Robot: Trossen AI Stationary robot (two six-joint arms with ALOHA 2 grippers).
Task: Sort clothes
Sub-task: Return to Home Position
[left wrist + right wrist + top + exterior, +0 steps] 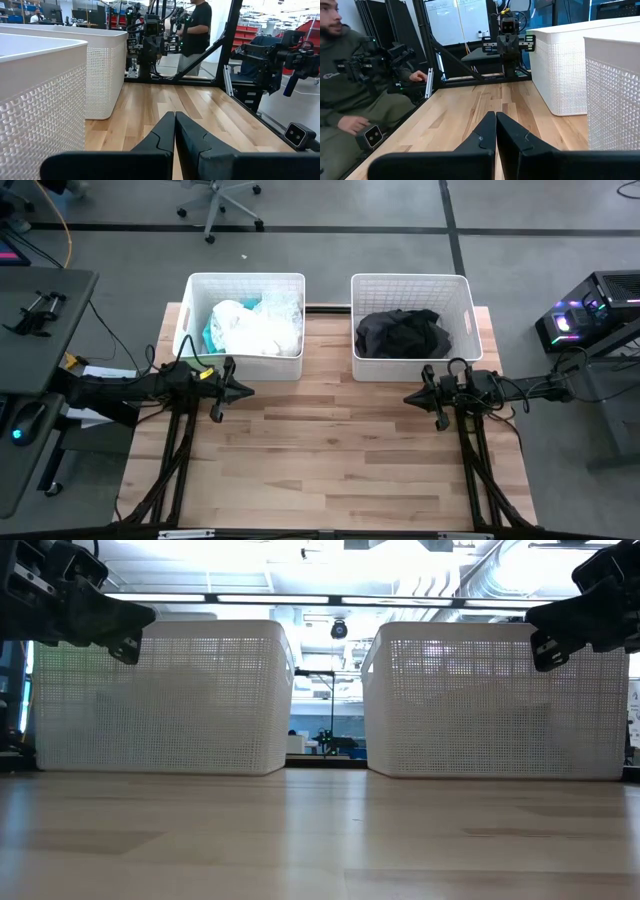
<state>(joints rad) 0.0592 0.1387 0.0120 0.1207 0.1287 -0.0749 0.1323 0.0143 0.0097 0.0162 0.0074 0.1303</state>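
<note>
1. You have the pale clothes (258,330) heaped in the left basket (245,277): white fabric on top, with a teal piece (211,335) showing at the side nearest the left arm.
2. The black clothes (400,333) lie bunched in the right basket (410,278), filling most of its floor.
3. Both white mesh baskets stand side by side at the far edge of the desk (330,460), with a narrow gap between them. In the low view the mesh walls hide the garments almost wholly.
4. Your left pincer (247,391) sits just in front of the left basket's near wall, pointing across the desk toward the other arm. It is clenched on nothing: in the left wrist view the two fingers (162,131) press flat together.
5. Your right pincer (408,397) mirrors it, just in front of the right basket and pointing toward the left arm. It too is clenched and empty, its fingers (484,131) meeting along one seam.
6. In the low view both pincers hang above the wood near the upper corners, the left pincer (128,632) before the left basket and the right pincer (545,638) before the right one, neither touching a basket.
7. Beyond the desk, a standing person (197,22) in a black shirt shows in the left wrist view, and a seated person (355,100) in a dark sweatshirt shows in the right wrist view.
</note>
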